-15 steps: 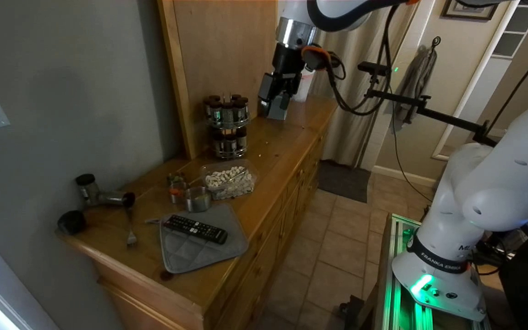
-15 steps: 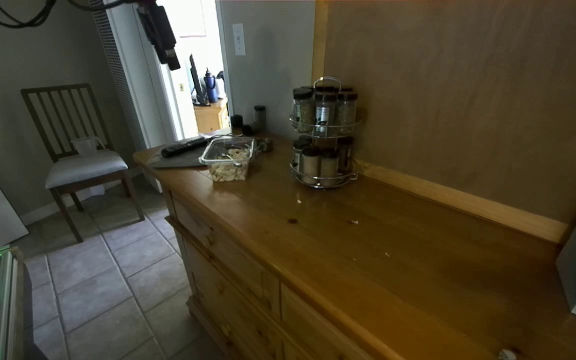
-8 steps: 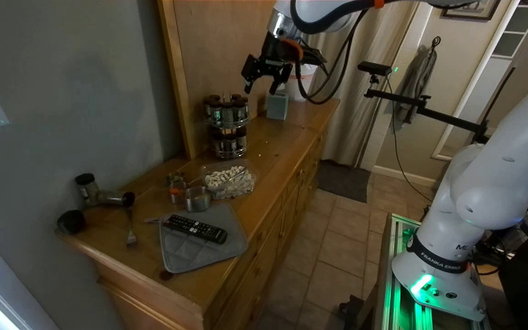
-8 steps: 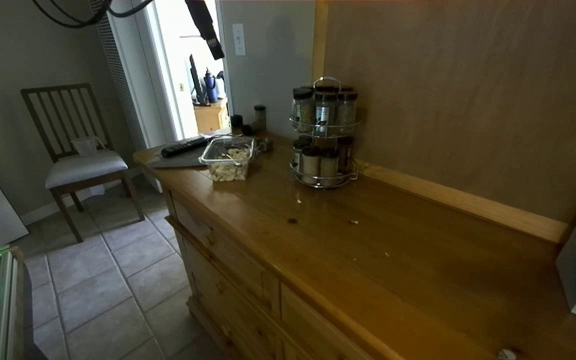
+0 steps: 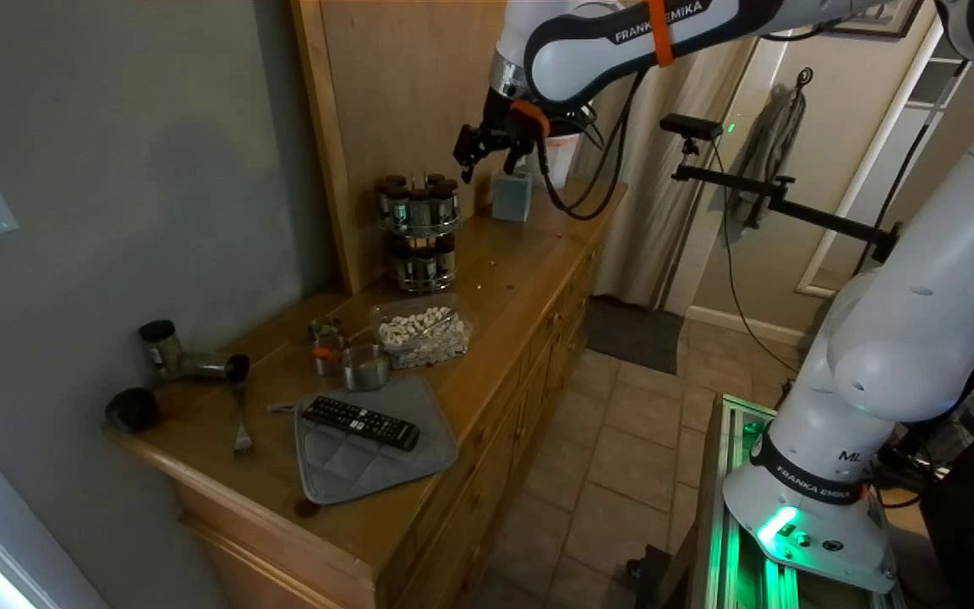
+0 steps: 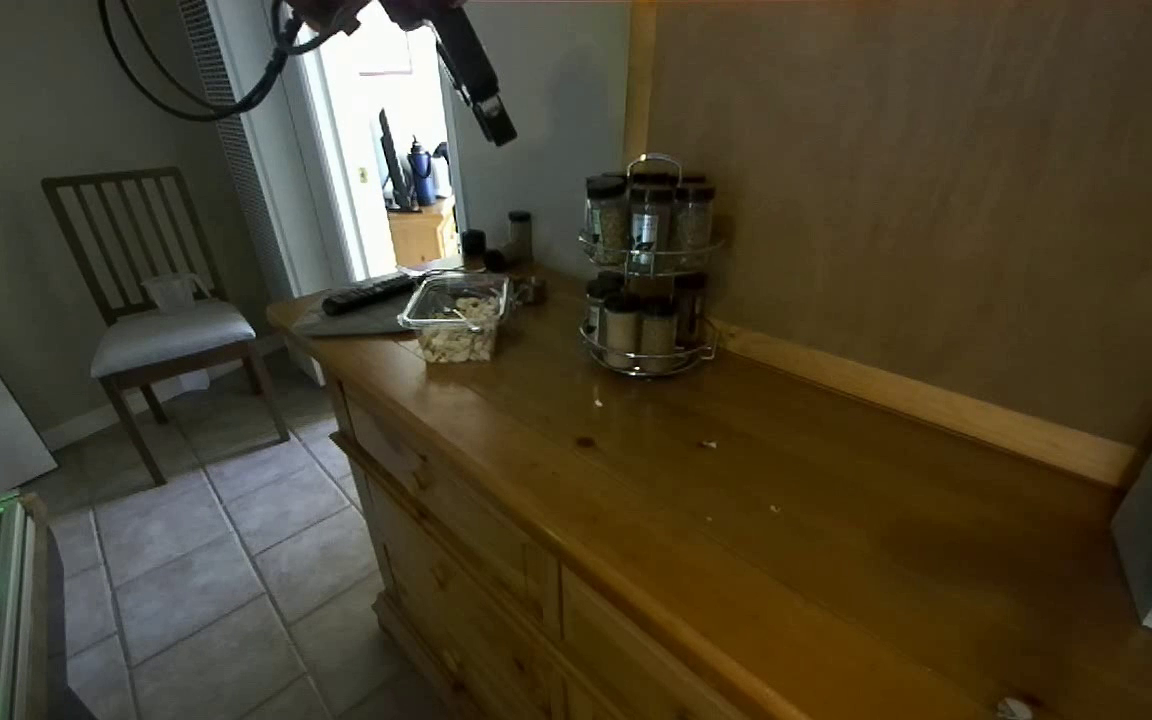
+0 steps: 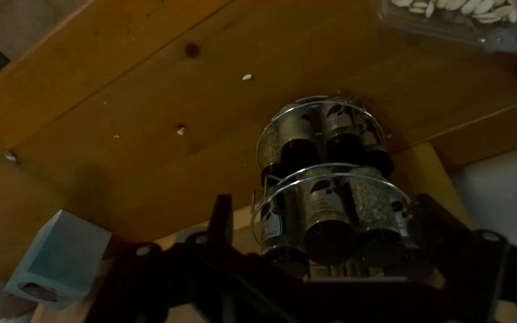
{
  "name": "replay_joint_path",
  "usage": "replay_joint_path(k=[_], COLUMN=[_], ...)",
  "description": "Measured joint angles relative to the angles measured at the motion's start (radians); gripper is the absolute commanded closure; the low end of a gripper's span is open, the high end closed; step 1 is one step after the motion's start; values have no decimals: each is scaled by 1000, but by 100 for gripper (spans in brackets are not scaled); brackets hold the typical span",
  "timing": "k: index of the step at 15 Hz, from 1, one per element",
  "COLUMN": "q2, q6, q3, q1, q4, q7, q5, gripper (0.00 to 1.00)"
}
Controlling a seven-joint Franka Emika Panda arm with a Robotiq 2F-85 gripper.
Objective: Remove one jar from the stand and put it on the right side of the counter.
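The stand is a two-tier wire rack full of dark-capped jars, upright on the wooden counter (image 5: 529, 262) in both exterior views; its lower ring (image 6: 641, 374) is clear there. Jars (image 6: 649, 225) fill the upper tier. My gripper (image 5: 487, 172) is open and empty, tilted, above and beside the stand's top, apart from it. One finger of the gripper (image 6: 501, 135) shows at the top in an exterior view. In the wrist view, the upper ring (image 7: 326, 175) and its jars (image 7: 323, 197) lie between the spread fingers. The wrist picture is dark.
A blue-grey tissue box (image 5: 511, 197) stands farther along the counter. A clear tub of pale seeds (image 5: 425, 331) is near the stand. A remote (image 5: 360, 421) on a grey mat (image 5: 369, 478) and two jars, one upright and one fallen, are at the near end. A wooden panel (image 6: 936, 200) rises behind.
My gripper has moved away from in front of the tissue box, turned and tilted, and come nearer the stand's top. Over the last half second it has lowered slightly. The jars have not moved.
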Motion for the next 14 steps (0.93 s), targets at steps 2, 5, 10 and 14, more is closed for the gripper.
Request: replay_joint_path(k=[2, 5, 10, 14], q2=[29, 50, 51, 68], q6=[9, 11, 11, 20], q3=[-11, -16, -17, -29], q1=[6, 9, 12, 18], q4=[15, 31, 32, 35], q7=[-94, -128, -138, -210], q5=[8, 8, 11, 76], gripper=[0, 0, 0, 0])
